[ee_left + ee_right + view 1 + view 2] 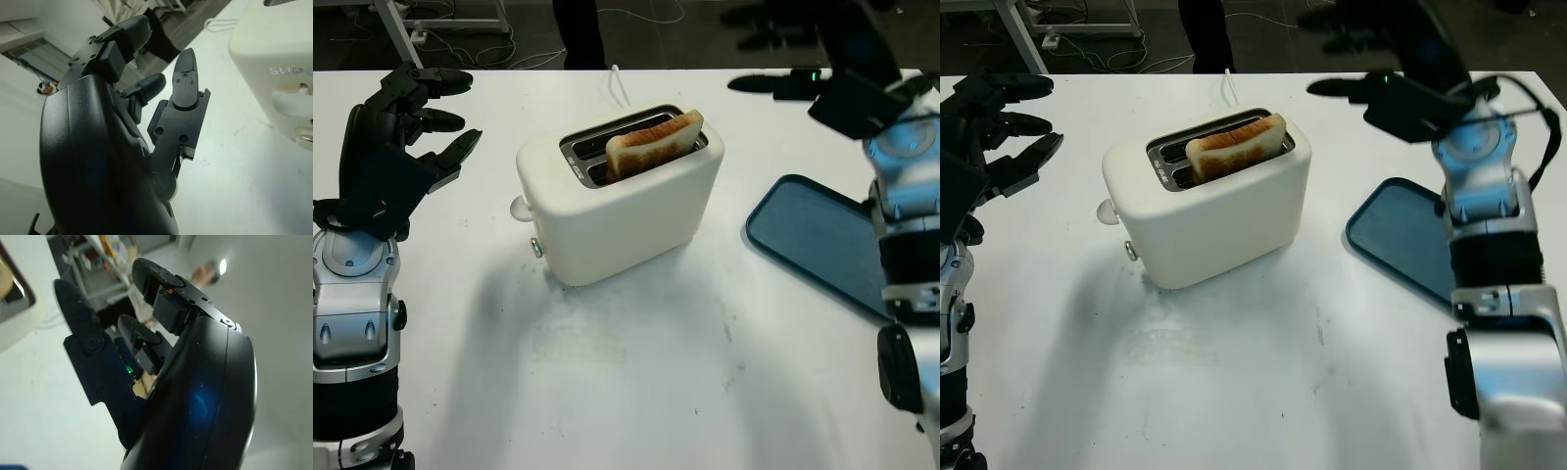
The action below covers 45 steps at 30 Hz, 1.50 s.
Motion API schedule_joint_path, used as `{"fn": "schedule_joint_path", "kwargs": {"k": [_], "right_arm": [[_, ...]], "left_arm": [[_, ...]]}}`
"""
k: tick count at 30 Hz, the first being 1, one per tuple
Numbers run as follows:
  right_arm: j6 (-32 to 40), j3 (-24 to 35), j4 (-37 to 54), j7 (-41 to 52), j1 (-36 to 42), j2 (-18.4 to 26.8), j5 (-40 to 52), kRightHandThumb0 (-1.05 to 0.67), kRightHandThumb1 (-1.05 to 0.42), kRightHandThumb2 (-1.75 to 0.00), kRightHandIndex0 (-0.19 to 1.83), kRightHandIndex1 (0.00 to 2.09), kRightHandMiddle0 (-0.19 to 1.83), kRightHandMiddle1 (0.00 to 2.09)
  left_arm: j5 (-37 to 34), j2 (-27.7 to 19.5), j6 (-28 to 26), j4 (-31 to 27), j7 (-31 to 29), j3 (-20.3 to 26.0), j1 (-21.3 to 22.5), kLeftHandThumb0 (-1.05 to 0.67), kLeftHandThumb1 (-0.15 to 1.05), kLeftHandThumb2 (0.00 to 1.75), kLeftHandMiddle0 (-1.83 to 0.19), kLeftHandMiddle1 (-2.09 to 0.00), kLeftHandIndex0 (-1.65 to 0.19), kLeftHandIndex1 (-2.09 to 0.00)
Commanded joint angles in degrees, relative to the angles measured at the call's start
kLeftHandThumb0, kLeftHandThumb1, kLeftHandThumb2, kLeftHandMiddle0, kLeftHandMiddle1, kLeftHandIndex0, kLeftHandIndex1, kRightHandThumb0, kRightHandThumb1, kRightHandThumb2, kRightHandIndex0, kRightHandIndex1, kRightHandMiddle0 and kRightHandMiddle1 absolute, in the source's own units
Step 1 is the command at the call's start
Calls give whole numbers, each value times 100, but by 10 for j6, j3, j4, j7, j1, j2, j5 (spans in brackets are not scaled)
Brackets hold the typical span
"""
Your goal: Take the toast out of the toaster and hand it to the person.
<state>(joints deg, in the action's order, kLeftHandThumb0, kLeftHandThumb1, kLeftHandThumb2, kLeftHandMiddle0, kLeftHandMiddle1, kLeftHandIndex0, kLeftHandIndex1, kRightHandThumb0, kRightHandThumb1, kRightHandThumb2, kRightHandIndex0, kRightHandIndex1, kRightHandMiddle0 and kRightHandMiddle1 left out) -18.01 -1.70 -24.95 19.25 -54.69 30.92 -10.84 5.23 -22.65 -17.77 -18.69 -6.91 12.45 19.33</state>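
The toast (652, 142) leans in the front slot of the white toaster (619, 201) on the worktop (636, 372). The left hand (406, 137) hovers open left of the toaster; the right hand (1386, 83), also open and empty, is raised beyond the toaster's right, above a blue tray (1405, 235).

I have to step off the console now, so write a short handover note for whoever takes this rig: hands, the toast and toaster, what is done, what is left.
Left hand: open, raised over the table to the left of the toaster, holding nothing.
Right hand: open, raised at the far right, beyond the blue tray, holding nothing.
Toast: one slice standing up out of a toaster slot, leaning, not yet touched.
Person: legs visible beyond the table's far edge.
Done: nothing yet.
Left: grasp the toast, lift it out, hand it over.
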Motion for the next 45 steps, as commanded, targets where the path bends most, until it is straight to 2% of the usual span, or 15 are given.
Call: {"fn": "schedule_joint_path", "kwargs": {"k": [1,9,15,20,24,26,29,35,45], "right_arm": [[-4,-8,-4,23,-23,3,7,-48,-48,0,88,33,92,7],[-31,-51,18,65,-64,14,-36,-91,-48,-1,89,36,96,7],[-59,-82,7,81,-77,8,-63,-101,-52,-1,94,36,97,7],[-45,-105,20,105,-77,4,-81,-102,-59,-2,87,37,94,4],[-65,-116,13,108,-77,-1,-89,-99,-62,-1,67,71,93,4],[-84,-120,4,98,-77,-3,-95,-103,-64,-1,66,79,95,5],[-95,-124,-9,96,-75,-7,-98,-104,-66,-1,65,84,95,5],[-110,-136,-18,82,-66,-2,-127,-88,-66,-1,58,90,91,4],[-179,-138,-78,35,-57,-18,-132,-83,-70,-1,59,94,94,6]], "left_arm": [[6,-4,-5,-7,4,1,-6,-17,83,37,-27,-115,-34,-77],[4,-2,7,0,5,1,-7,-16,83,35,-28,-114,-34,-78],[6,-3,2,-2,7,-2,-4,-16,84,35,-28,-114,-34,-78],[1,0,22,11,9,0,-3,-17,83,34,-29,-114,-34,-79],[7,-3,20,10,9,-3,-3,-19,84,34,-30,-115,-35,-80],[7,-2,16,8,9,-4,-3,-19,84,33,-29,-114,-35,-80],[6,-4,14,6,8,-4,-2,-19,85,33,-29,-114,-34,-80],[5,-2,11,5,9,-5,-2,-16,86,32,-30,-113,-34,-80],[7,-2,13,4,12,-5,-4,-16,85,31,-29,-114,-34,-80]]}}
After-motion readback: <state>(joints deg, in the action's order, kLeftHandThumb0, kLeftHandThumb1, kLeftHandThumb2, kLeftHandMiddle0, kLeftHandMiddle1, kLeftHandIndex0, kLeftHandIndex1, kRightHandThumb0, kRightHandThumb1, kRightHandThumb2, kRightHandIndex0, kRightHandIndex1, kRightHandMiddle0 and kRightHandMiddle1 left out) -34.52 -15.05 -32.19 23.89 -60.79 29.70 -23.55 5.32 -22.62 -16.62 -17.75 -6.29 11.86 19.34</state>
